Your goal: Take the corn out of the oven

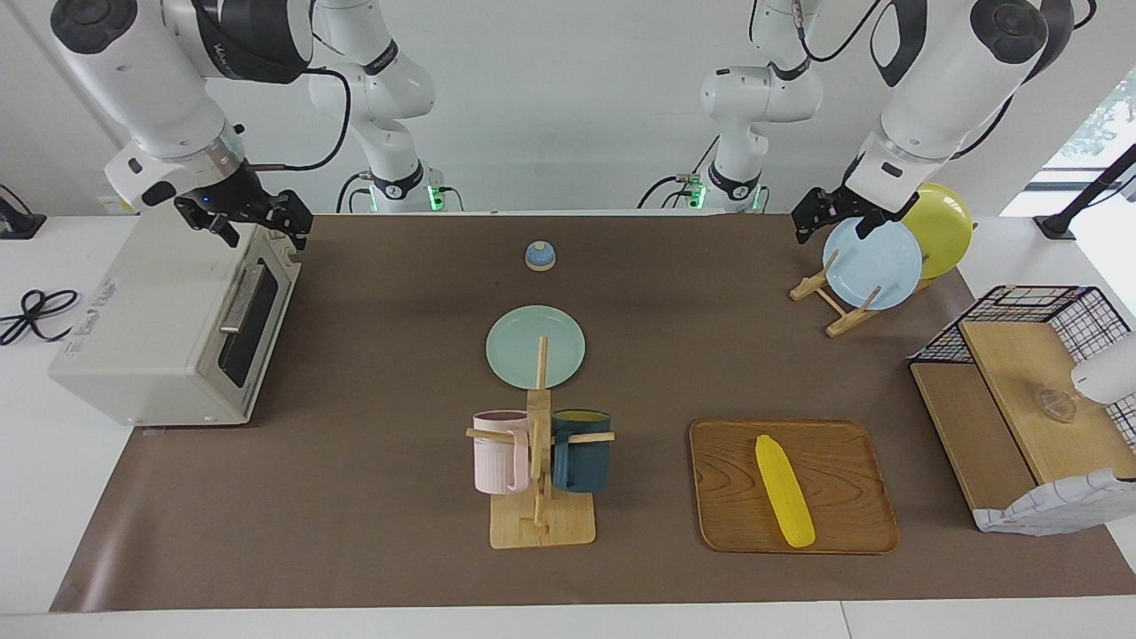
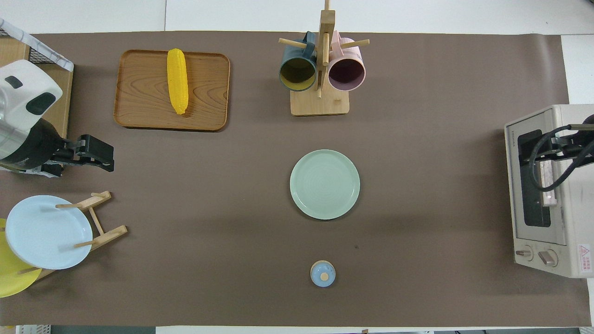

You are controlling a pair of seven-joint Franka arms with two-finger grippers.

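The corn point(image 1: 784, 489) lies on a wooden tray point(image 1: 843, 479) toward the left arm's end of the table, farther from the robots than the plate rack; it also shows in the overhead view point(image 2: 177, 80) on the tray point(image 2: 139, 93). The off-white oven point(image 1: 151, 328) stands at the right arm's end with its dark glass door shut; it also shows in the overhead view point(image 2: 575, 222). My right gripper point(image 1: 262, 226) is up over the oven's top edge by the door. My left gripper point(image 1: 834, 222) hangs between the plate rack and the tray, apart from the corn.
A wooden rack point(image 1: 839, 306) holds a light blue plate point(image 1: 874, 264) and a yellow plate point(image 1: 942, 226). A green plate point(image 1: 535, 347) lies mid-table. A mug tree point(image 1: 539, 461) holds a pink and a dark blue mug. A small blue knob point(image 1: 540, 256) lies nearer the robots. A wire basket point(image 1: 1029, 311) stands beside the tray.
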